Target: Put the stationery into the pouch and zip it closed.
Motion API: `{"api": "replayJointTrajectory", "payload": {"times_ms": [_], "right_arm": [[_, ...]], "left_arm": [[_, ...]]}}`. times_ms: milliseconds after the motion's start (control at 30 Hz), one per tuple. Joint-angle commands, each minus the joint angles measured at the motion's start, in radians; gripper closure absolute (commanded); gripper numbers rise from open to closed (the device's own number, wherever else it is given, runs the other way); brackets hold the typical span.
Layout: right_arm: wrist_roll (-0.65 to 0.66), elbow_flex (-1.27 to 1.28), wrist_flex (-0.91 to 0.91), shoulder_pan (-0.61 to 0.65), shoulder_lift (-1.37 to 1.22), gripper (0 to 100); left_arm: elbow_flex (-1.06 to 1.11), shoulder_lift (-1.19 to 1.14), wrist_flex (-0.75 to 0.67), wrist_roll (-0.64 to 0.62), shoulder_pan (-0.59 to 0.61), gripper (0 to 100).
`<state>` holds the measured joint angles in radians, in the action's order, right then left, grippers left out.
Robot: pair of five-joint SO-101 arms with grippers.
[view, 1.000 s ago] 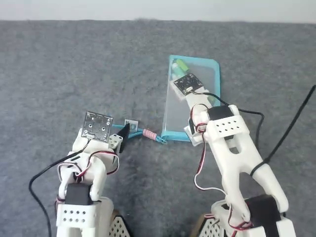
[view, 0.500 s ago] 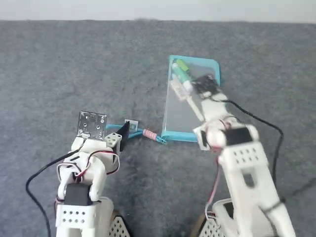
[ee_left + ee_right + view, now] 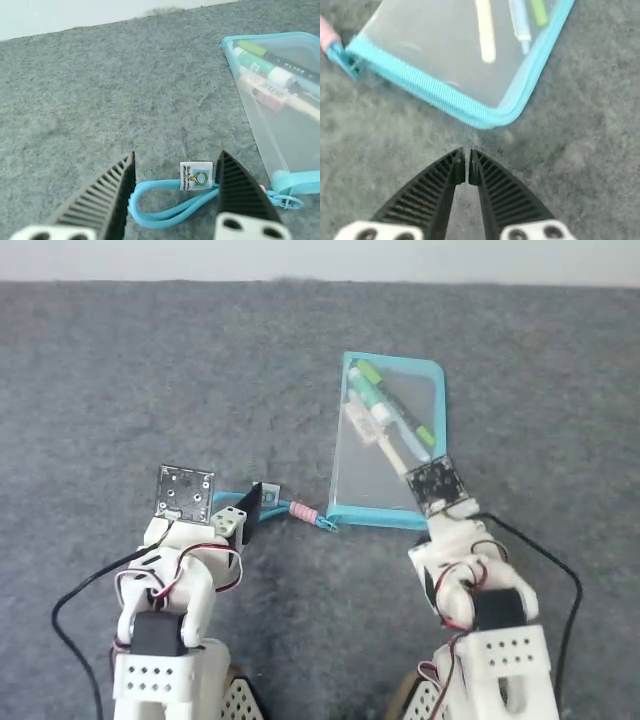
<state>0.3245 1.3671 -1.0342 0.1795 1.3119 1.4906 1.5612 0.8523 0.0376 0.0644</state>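
Arms: left arm [image 3: 165,610] and right arm [image 3: 480,615] stand side by side at the near edge of the grey carpet [image 3: 150,370].
Left gripper [image 3: 176,159]: jaws wide apart - one finger on each side of the strap loop, nothing pinched.
Right gripper [image 3: 466,159]: fingers pressed together and holding nothing, low over the carpet just short of the pouch's rounded corner.
Strap loop [image 3: 172,216]: turquoise, flat on the carpet, its white label tag [image 3: 196,176] sitting between the left fingers.
Zip pull [image 3: 302,510]: pink, lying between the strap and the pouch's near corner.
Pouch [image 3: 372,475]: clear with turquoise trim, flat on the carpet just beyond the right gripper.
Stationery [image 3: 375,405]: inside the pouch - a green marker, pens and a pale stick, gathered toward the far end.
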Motion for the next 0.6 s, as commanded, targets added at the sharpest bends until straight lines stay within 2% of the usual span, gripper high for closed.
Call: {"api": "replayJointTrajectory", "payload": {"times_ms": [0,200,367,567], "right_arm": [[0.028,0.041,-0.018,-0.012,0.107,98.2],[0.029,0.153,-0.021,-0.128,0.283,98.2],[0.029,0.262,-0.021,-0.240,0.430,98.2],[0.023,0.315,-0.056,-0.255,0.503,98.2]], "left_arm": [[-0.064,0.038,-0.021,-0.017,0.002,75],[-0.036,0.288,0.104,-0.028,0.002,75],[0.002,0.235,0.095,-0.017,-0.006,75],[0.194,0.235,0.083,-0.014,0.000,75]]}}
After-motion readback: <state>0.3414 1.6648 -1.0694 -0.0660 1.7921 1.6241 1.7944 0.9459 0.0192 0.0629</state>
